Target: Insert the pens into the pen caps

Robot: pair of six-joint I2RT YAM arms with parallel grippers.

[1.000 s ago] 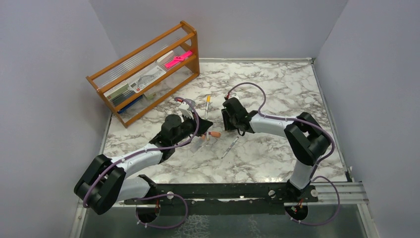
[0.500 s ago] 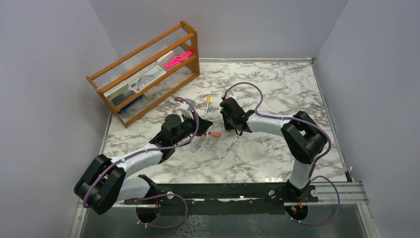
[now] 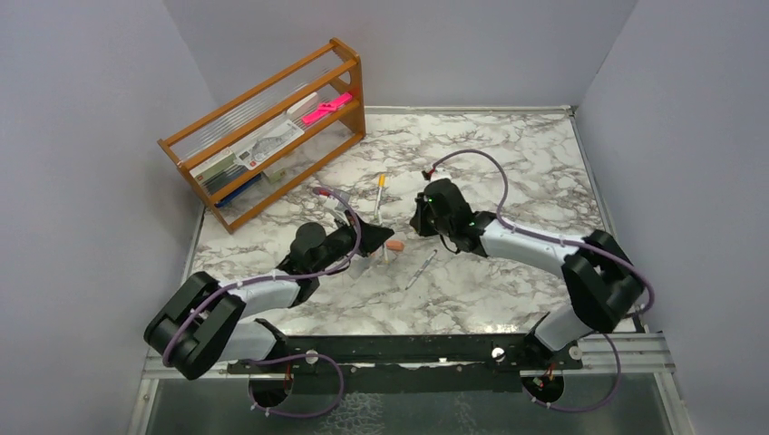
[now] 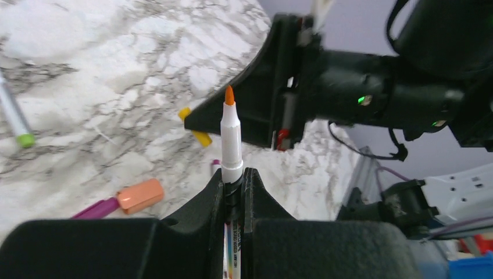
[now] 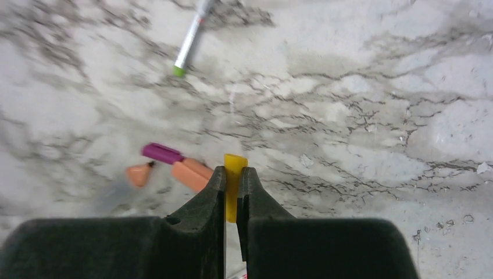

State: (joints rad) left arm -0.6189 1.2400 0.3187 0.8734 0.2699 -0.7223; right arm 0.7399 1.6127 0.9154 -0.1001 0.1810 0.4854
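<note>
Clamped shut in left gripper, near orange-pink cap: orange-tipped pen (barrel print too blurred to read). Pinched tight in right gripper, just beside that cap: yellow cap.

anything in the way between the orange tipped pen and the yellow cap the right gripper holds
Nothing visible. The orange-tipped white pen stands clamped in the left gripper; only open air separates its tip from the yellow cap in the right gripper.
</note>
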